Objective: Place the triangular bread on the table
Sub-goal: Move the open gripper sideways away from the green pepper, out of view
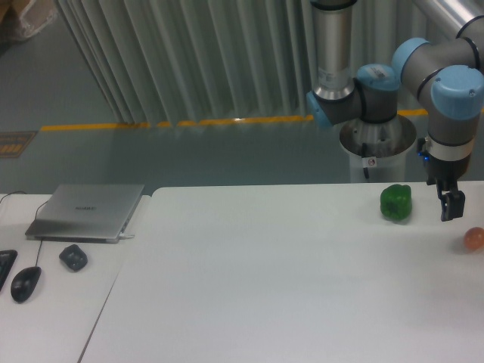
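Nearest the lens lay the table (249,302), a plain white top filling the lower view. I couldn't find the triangular bread anywhere in view, neither on the top nor at the jaws. The gripper (451,206) hung high over the table's far right corner, its dark fingers pointing down, too small and dim to tell whether they were parted or closed. Just beside the jaws, on the laptop's side, sat a green bell pepper (396,203). On their other side, nearer the camera, sat a small orange-pink ball (474,239), apart from them. Well away from the jaws, a narrower desk (53,318) carried a closed laptop (87,212), a mouse (25,283) and a small dark object (73,258).
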